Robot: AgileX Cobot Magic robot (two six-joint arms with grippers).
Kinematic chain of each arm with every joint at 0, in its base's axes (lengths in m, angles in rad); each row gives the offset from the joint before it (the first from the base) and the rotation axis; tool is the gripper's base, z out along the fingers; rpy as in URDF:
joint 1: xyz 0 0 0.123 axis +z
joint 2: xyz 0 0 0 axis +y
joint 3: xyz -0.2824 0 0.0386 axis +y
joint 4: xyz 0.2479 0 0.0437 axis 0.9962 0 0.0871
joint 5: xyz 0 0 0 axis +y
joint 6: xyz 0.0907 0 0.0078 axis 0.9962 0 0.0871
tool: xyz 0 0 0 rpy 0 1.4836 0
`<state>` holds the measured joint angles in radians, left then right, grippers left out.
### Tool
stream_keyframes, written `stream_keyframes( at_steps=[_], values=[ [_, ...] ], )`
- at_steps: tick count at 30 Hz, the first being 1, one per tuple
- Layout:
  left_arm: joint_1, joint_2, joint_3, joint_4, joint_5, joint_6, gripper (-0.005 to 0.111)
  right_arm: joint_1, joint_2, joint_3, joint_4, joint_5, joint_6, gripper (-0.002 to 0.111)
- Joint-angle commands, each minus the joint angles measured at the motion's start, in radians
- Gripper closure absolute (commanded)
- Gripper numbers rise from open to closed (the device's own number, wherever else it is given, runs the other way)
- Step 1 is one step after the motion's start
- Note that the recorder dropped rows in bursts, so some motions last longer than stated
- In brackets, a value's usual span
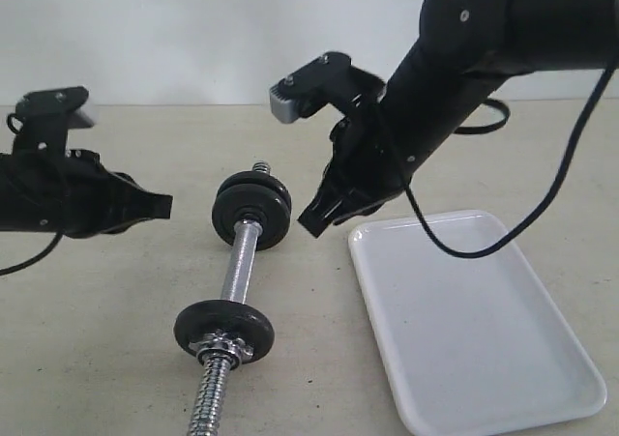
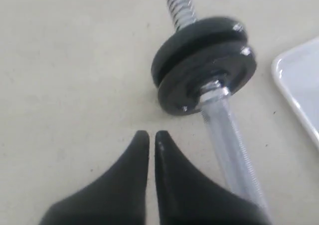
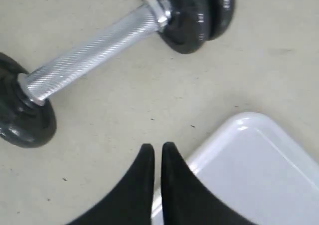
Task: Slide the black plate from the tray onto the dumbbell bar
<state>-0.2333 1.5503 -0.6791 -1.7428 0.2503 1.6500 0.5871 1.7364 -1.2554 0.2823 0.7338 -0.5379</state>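
Counter: everything sits on it. Tray is on the right side and no disc shows in it in any view.

Dumbbell bar lies flat left of the tray. Its long axis runs near-to-far in the exterior view, roughly parallel to the tray's long edge.

The far end carries two black discs stacked face to face. I read the outer one, toward the threaded tip, as the black plate, so it looks seated on the bar and off the tray. The near end has one disc with the star nut.

Right pincer is clenched on nothing, with its tip between the far discs and the tray corner. Its wrist view puts it over the tray's rim. The plate lies to its left, across the bar axis.

Left pincer is also clenched and empty. It points at the same discs from the other side.

The right looks slightly nearer, but depth is unclear. Transfer looks done. What's left is probably backing off perpendicular to the bar without nudging it.
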Motion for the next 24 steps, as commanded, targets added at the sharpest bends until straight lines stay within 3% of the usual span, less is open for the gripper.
stream_keyframes(
  at_steps=[1,7,11,15,24],
  values=[
    [0.002,-0.128,0.006,-0.002,-0.032,0.018,0.102,0.001,-0.116,0.000,-0.144,-0.007,0.118,0.108],
    [0.002,-0.304,0.089,0.034,-0.114,0.018,0.102,0.001,-0.243,0.000,-0.164,-0.007,0.148,0.108],
    [0.002,-0.316,0.110,0.032,-0.224,0.018,0.102,0.001,-0.249,0.000,-0.190,-0.005,0.148,0.108],
    [0.002,-0.225,0.108,0.032,-0.265,-0.032,0.102,0.001,-0.249,0.000,-0.187,0.019,0.170,0.108],
    [0.002,0.062,0.010,0.019,-0.165,-0.091,0.102,0.001,-0.249,0.000,-0.157,0.015,0.172,0.108]
  ],
)
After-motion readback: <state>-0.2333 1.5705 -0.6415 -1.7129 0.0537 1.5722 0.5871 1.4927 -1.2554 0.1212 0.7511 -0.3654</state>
